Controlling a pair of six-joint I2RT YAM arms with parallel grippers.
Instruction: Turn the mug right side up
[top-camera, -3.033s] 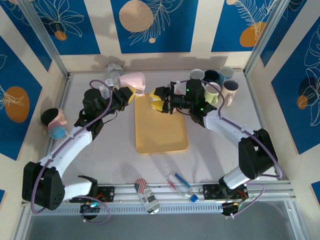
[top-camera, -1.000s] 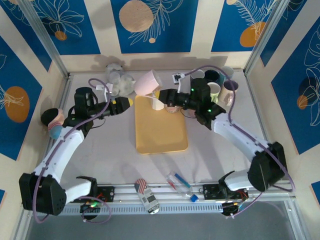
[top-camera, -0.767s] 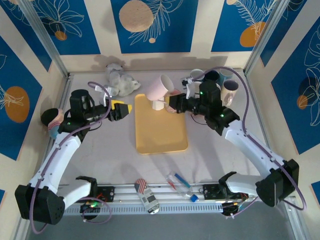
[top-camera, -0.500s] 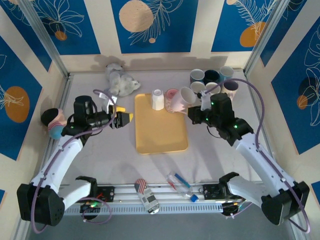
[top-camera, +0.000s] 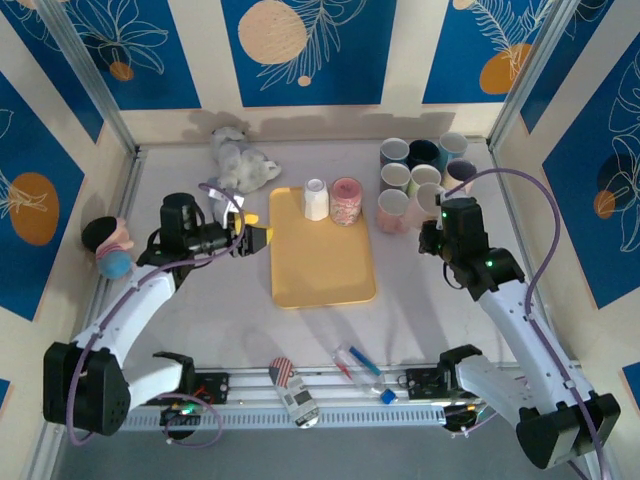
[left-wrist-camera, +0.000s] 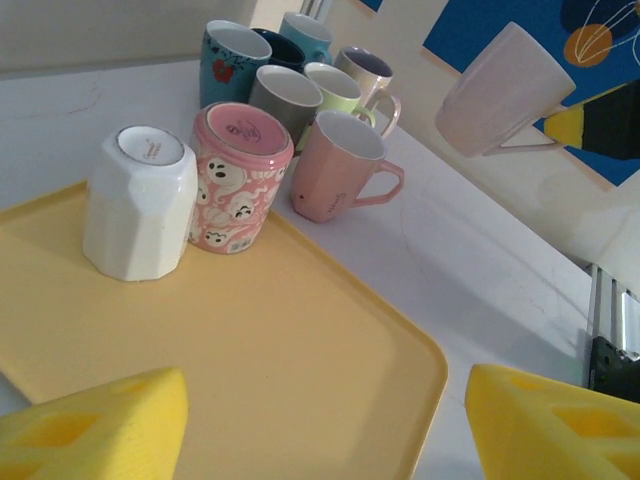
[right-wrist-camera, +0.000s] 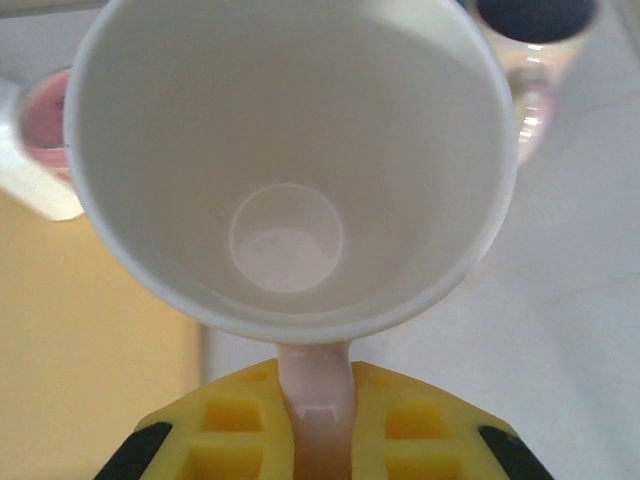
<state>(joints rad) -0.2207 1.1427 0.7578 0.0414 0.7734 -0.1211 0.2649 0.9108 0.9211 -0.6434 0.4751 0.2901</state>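
Note:
My right gripper (right-wrist-camera: 315, 420) is shut on the handle of a pale pink mug (right-wrist-camera: 290, 160), whose open mouth faces the wrist camera. In the left wrist view this mug (left-wrist-camera: 505, 88) hangs tilted in the air to the right of the tray, off the table. From above, the mug (top-camera: 428, 198) sits just ahead of the right gripper (top-camera: 438, 222), beside the cluster of mugs. My left gripper (top-camera: 257, 238) stands open at the left edge of the yellow tray (top-camera: 320, 270), and nothing lies between its foam fingers (left-wrist-camera: 90, 425).
A white cup (left-wrist-camera: 140, 200) and a pink ghost-patterned mug (left-wrist-camera: 240, 175) stand upside down on the tray's far end. Several upright mugs (top-camera: 425, 165) crowd the back right, a salmon one (left-wrist-camera: 335, 165) nearest the tray. A plush toy (top-camera: 240, 160) lies at the back; pens (top-camera: 358, 362) near the front rail.
The right gripper has carried the mug from above the tray's far-left corner rightward to beside the mug cluster, turning its mouth upward. The left gripper drew back to the tray's left edge.

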